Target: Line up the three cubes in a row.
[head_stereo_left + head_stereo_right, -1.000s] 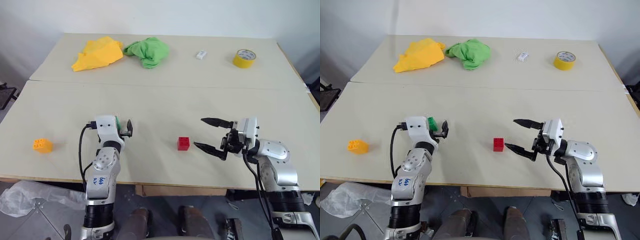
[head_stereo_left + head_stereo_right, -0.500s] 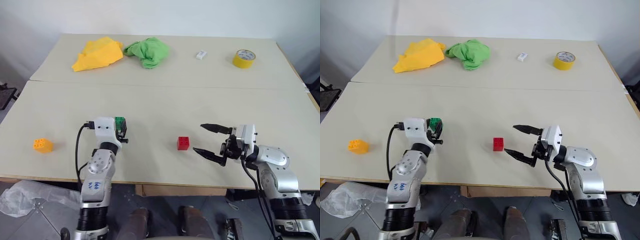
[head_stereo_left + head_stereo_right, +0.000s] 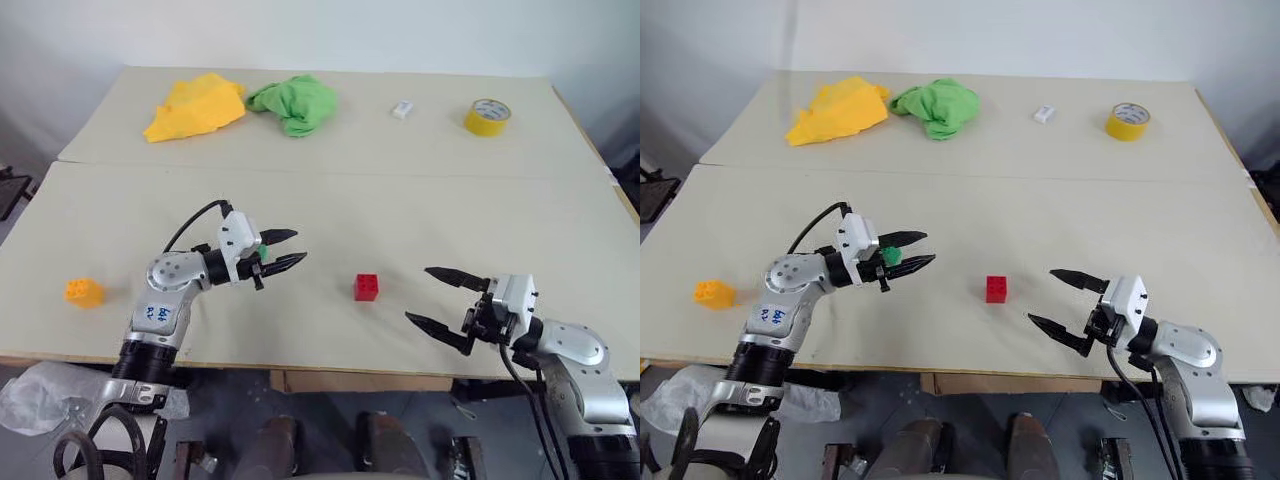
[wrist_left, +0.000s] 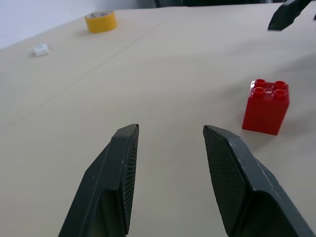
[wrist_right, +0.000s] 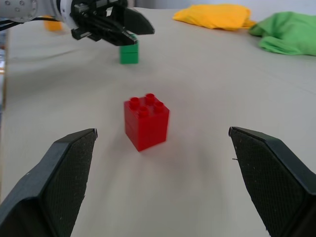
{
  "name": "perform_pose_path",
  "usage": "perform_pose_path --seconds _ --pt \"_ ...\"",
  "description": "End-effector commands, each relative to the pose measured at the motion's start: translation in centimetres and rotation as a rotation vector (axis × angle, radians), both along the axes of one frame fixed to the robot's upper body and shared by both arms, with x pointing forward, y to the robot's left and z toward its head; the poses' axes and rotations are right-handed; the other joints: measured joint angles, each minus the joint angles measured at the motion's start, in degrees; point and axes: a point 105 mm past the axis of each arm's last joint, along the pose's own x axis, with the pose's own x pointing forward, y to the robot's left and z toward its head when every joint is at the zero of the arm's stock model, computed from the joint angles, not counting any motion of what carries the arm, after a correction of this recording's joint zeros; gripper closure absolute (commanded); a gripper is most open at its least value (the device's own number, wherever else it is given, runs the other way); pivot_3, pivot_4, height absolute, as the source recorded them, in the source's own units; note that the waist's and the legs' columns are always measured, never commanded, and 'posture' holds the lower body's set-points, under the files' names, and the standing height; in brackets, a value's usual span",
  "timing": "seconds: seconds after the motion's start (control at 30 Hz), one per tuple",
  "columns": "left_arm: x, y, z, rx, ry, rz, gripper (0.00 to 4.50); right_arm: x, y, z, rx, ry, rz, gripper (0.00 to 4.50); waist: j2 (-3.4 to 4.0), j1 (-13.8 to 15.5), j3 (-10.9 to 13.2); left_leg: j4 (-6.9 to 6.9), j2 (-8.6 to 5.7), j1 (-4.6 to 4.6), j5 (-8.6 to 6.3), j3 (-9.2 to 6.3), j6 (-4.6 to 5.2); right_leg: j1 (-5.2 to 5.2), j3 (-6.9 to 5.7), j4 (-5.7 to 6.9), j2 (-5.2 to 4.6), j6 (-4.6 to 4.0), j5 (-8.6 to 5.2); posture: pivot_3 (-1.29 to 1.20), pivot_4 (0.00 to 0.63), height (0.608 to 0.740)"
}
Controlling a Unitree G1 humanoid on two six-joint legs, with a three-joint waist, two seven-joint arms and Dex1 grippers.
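The red cube stands on the table near its front middle. The green cube rests on the table to its left, just beyond and under my left gripper. That gripper points level toward the red cube, its fingers a narrow gap apart with nothing between them. The orange-yellow cube sits far to the left near the front edge. Right of the red cube, my right gripper hangs wide open and empty, facing the red cube from a short distance.
At the back of the table lie a yellow cloth, a green cloth, a small white block and a yellow tape roll. A seam crosses the tabletop between front and back halves.
My left gripper has swung round to point right at the red cube, and the green cube now stands on the table beside it. My right gripper has drawn back to the right, still open.
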Motion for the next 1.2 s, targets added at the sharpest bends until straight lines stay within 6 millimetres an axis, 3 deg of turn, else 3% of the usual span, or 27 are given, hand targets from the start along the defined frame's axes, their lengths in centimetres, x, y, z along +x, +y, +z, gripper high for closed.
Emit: perform_pose_path --seconds 0.03,0.07,0.17,0.27,0.33,0.37,0.43,0.53,0.67,0.8,1.1,1.2 --pt "-0.5 0.3 0.6 -0.063 -0.047 0.049 2.33 -0.5 -0.1 1.3 0.004 -0.052 -0.012 0.0 0.0 -0.41 0.0 0.0 0.03 -0.01 0.01 0.0 -0.02 -0.01 -0.02 0.0 0.01 0.0 0.0 0.0 0.15 0.74" --pt "-0.8 0.4 1.0 -0.094 -0.071 0.07 2.33 -0.6 0.0 1.2 0.005 -0.05 -0.012 0.0 0.0 -0.5 0.0 0.0 0.05 0.0 0.01 0.0 -0.02 -0.01 0.0 0.01 0.01 0.0 0.0 0.0 0.15 0.74" --pt "-1.8 0.7 2.3 -0.166 -0.134 0.152 1.72 -0.8 0.0 1.0 0.007 -0.038 -0.013 0.0 0.0 -0.37 0.0 0.05 0.06 -0.03 0.01 0.0 -0.02 -0.04 0.12 0.01 -0.02 0.0 0.0 0.0 0.15 0.74" --pt "-2.5 2.5 3.9 -0.3 -0.207 0.409 0.82 -0.5 0.3 0.8 0.01 -0.03 -0.001 0.0 0.0 -0.15 0.0 0.15 0.03 -0.03 0.01 -0.02 -0.01 -0.01 0.37 -0.08 -0.06 0.0 0.0 0.0 0.15 0.74" --pt "-2.7 4.0 3.6 -0.311 -0.215 0.572 0.24 -0.4 0.5 0.8 0.011 -0.028 0.01 0.0 0.0 0.19 0.0 0.17 0.02 -0.02 0.0 -0.02 -0.01 0.0 0.51 -0.09 -0.06 0.0 0.0 0.0 0.15 0.74" --pt "-2.8 4.8 2.3 -0.26 -0.189 0.643 0.03 -0.2 0.6 0.8 0.012 -0.026 0.021 0.0 0.0 0.28 0.0 0.17 0.02 -0.02 0.0 -0.02 -0.01 -0.01 0.51 -0.08 -0.05 0.0 0.0 0.0 0.15 0.74" --pt "-2.8 6.4 0.3 -0.207 -0.128 0.777 0.03 -0.1 0.9 0.9 0.013 -0.023 0.04 0.0 0.0 0.42 0.0 0.12 0.03 0.01 0.0 0.01 -0.02 -0.02 0.54 -0.07 -0.01 0.0 0.0 0.0 0.15 0.74" --pt "-2.2 7.7 -0.8 -0.296 -0.013 0.917 0.03 0.2 1.0 1.3 0.018 -0.037 0.064 0.0 -0.03 1.05 0.01 0.14 0.03 0.0 0.01 0.03 -0.02 -0.04 0.56 -0.05 0.06 0.0 0.0 0.0 0.15 0.74" --pt "-1.5 5.1 -0.5 -0.297 0.008 0.794 0.03 1.3 1.0 2.9 0.062 -0.105 0.053 0.0 -0.03 1.59 0.01 0.28 -0.06 -0.05 0.01 0.0 0.02 -0.02 0.52 -0.04 0.04 0.03 0.02 0.0 0.15 0.74" --pt "-0.4 3.9 -1.6 -0.288 0.064 0.763 0.03 2.0 2.0 5.0 0.142 -0.158 0.065 0.0 -0.02 1.33 0.01 0.26 -0.06 -0.04 0.0 0.0 0.03 -0.02 0.49 -0.06 0.02 0.03 0.02 0.0 0.15 0.74" --pt "0.8 2.2 -2.4 -0.264 0.086 0.737 0.03 1.6 3.4 5.0 0.12 -0.171 0.11 0.0 -0.02 0.99 0.01 0.27 -0.02 -0.05 0.01 0.02 0.01 -0.06 0.22 -0.03 0.01 0.03 0.02 0.0 0.15 0.74" --pt "0.4 1.7 -2.8 -0.246 0.091 0.724 0.58 1.4 3.4 4.6 0.113 -0.166 0.106 0.0 -0.02 1.04 0.01 0.25 -0.03 -0.05 0.01 0.01 0.01 -0.06 0.23 -0.03 0.0 0.03 0.02 0.0 0.15 0.74"
